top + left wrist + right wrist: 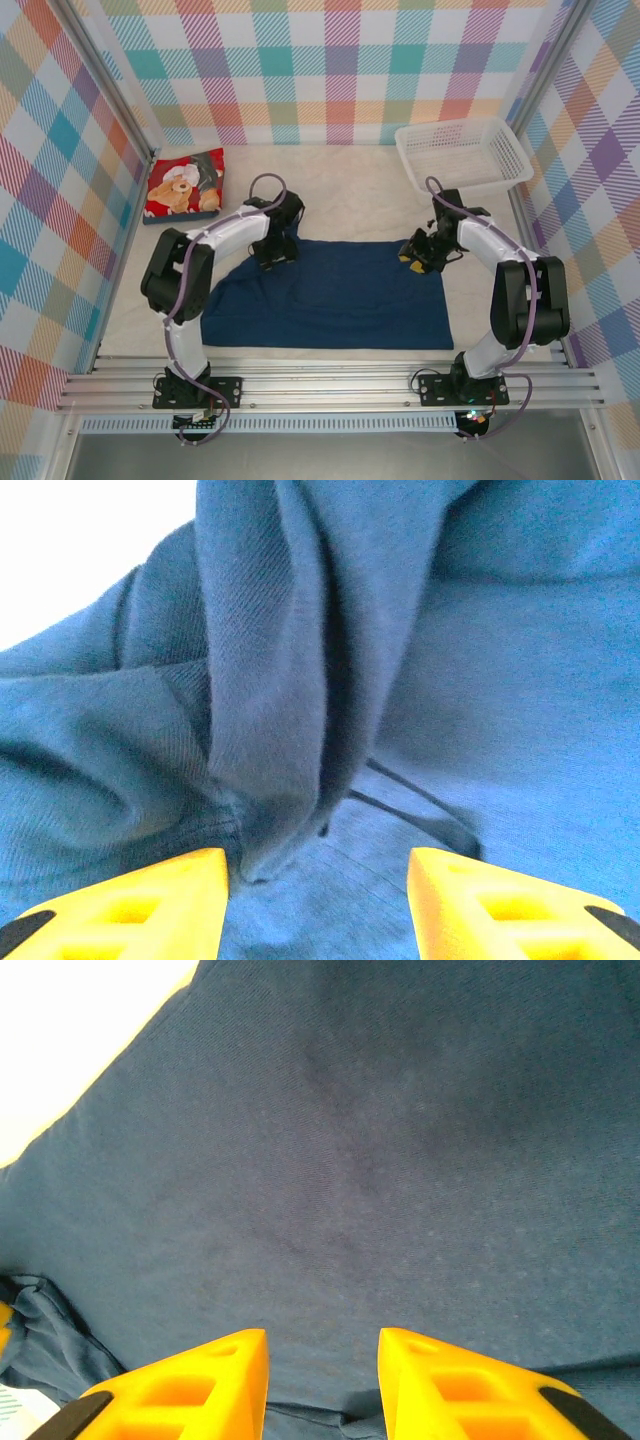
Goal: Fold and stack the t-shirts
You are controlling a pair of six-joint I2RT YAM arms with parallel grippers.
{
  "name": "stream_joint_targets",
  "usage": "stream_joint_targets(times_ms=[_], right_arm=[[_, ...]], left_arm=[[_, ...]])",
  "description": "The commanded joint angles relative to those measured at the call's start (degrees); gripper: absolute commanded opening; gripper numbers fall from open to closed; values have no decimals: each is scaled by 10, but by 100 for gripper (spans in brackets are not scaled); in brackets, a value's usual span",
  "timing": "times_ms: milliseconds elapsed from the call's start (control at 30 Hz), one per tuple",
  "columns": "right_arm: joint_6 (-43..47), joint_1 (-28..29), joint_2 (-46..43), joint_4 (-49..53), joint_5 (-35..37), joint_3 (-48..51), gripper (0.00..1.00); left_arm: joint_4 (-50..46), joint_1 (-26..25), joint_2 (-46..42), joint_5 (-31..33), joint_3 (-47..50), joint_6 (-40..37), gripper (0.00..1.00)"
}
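The navy t-shirt (340, 300) lies spread on the near tabletop (350, 200); it is limp, light cloth, best pinched at corners or hem. At its far edge the left end effector (273, 257) stands released over a raised fold, while the right end effector (416, 254) pinches no cloth. Far left rests the folded red t-shirt (185, 185).

Poising the left claw (272, 257) at the spread navy t-shirt's (335, 298) far-left edge, the right claw (413, 252) at its far-right corner; showing a folded red t-shirt (185, 185) far left and a white basket (462, 184) far right on the tabletop (350, 200).
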State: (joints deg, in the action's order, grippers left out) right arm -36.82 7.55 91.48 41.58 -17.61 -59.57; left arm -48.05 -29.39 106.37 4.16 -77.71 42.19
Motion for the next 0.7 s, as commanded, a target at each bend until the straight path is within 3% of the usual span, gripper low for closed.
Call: stream_joint_targets(times_ms=[0,100,267,433,567,667], right_arm=[[0,5,13,7,-2,-18,34],[1,7,14,6,-3,-18,34],[19,23,22,1,-11,-29,35],[47,78,55,1,-19,-73,35],[27,109,82,-18,-27,-87,35],[21,131,113,-32,-45,-116,36]], left_arm=[[-25,5,-90,48,-21,-2,51],[-46,34,-119,70,-6,19,51],[-31,113,-99,-1,36,96,37],[-5,139,-51,-63,21,162,36],[-86,141,-15,-27,-20,179,12],[-100,150,-36,-4,9,182,11]])
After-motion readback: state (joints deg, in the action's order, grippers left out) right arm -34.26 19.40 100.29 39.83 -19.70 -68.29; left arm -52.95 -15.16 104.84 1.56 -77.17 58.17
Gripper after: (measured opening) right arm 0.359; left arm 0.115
